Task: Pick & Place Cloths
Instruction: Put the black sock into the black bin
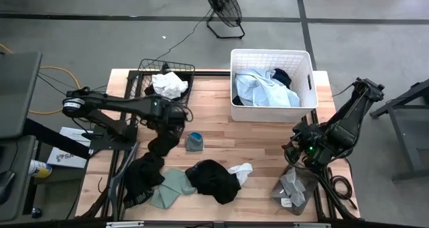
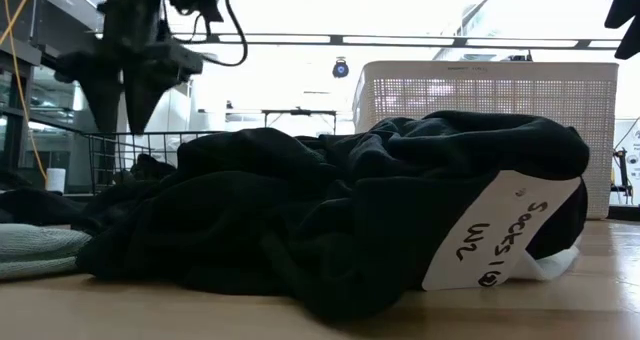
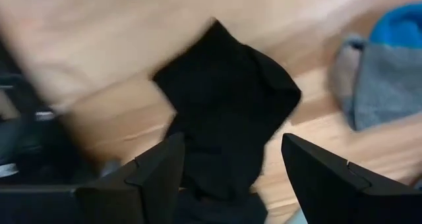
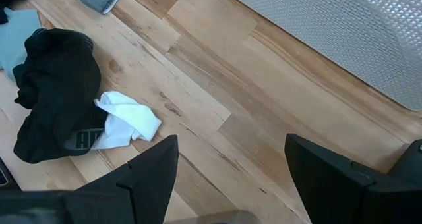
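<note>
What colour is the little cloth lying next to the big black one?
White. The little cloth touches the black cloth on the table; the right wrist view shows it best.

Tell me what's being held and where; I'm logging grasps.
Right gripper: open, holding nothing. Left gripper: open, holding nothing, above a black cloth on the table.
</note>
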